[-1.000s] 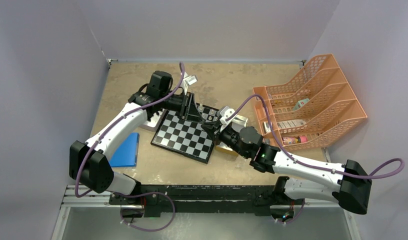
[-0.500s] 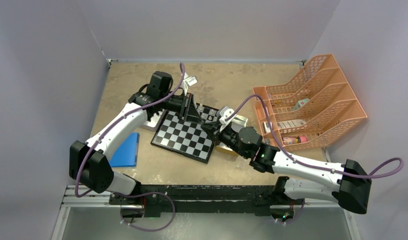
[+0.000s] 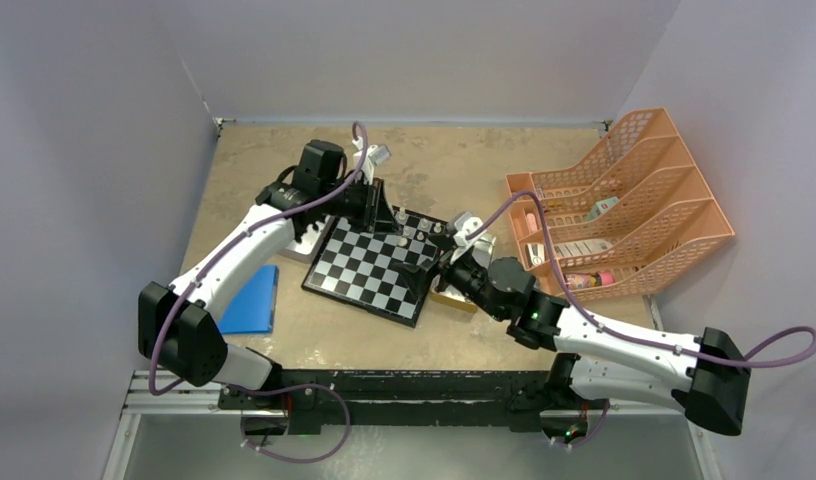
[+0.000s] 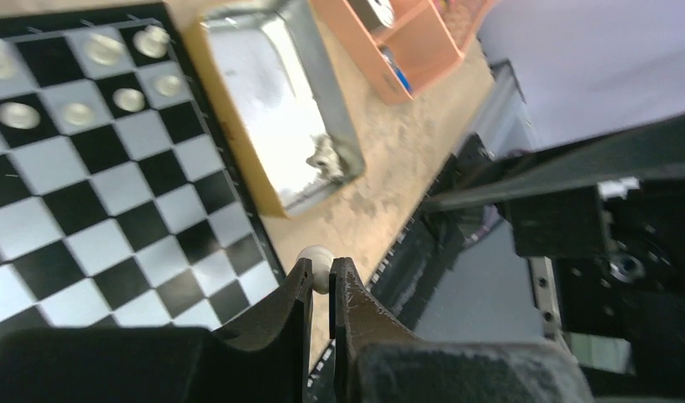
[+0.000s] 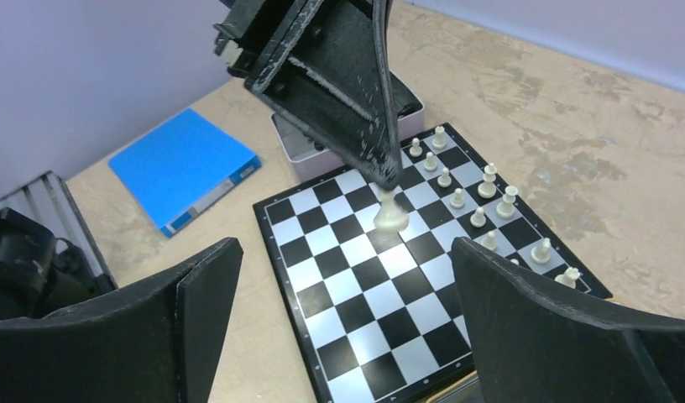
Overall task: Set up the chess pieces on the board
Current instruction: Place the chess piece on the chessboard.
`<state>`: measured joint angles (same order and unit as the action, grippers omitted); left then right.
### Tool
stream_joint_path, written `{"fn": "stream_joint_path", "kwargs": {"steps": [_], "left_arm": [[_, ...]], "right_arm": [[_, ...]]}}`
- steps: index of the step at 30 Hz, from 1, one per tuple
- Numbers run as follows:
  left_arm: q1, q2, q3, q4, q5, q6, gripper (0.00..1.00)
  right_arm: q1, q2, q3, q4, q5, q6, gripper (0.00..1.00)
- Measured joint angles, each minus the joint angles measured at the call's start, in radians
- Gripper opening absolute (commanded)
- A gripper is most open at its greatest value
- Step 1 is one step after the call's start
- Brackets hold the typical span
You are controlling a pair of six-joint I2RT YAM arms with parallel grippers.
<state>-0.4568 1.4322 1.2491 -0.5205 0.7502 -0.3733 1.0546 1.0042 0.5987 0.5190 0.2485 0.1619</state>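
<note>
Right gripper (image 5: 346, 312) had backed toward the board's (image 5: 356, 311) near corner, jaws sprung wide, empty. Left gripper (image 4: 321, 273) clamped a cream pawn (image 5: 389, 214) by its head, over mid-board. Other cream pieces (image 5: 490, 180) crowded the far rows. Metal tray (image 4: 280, 109) sat just beside the board; blue binder (image 5: 184, 168) and orange file rack (image 3: 624, 220) flanked it.

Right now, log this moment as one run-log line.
left gripper: shut on cream-white piece, over board | right gripper: open, empty | other cream-white pieces: standing along one board edge
</note>
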Motion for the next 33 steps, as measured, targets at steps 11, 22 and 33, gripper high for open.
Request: {"fn": "stream_joint_path", "kwargs": {"steps": [11, 22, 33], "left_arm": [[0.0, 0.051, 0.128, 0.024, -0.446, 0.018, 0.0], [0.023, 0.298, 0.195, 0.148, -0.714, 0.053, 0.0], [0.084, 0.433, 0.181, 0.246, -0.731, 0.052, 0.0]], "right_arm": [[0.0, -0.164, -0.073, -0.051, 0.058, 0.084, 0.99], [0.0, -0.252, -0.105, -0.1, 0.075, 0.116, 0.99], [0.0, -0.3, -0.106, -0.146, 0.075, 0.134, 0.99]]}}
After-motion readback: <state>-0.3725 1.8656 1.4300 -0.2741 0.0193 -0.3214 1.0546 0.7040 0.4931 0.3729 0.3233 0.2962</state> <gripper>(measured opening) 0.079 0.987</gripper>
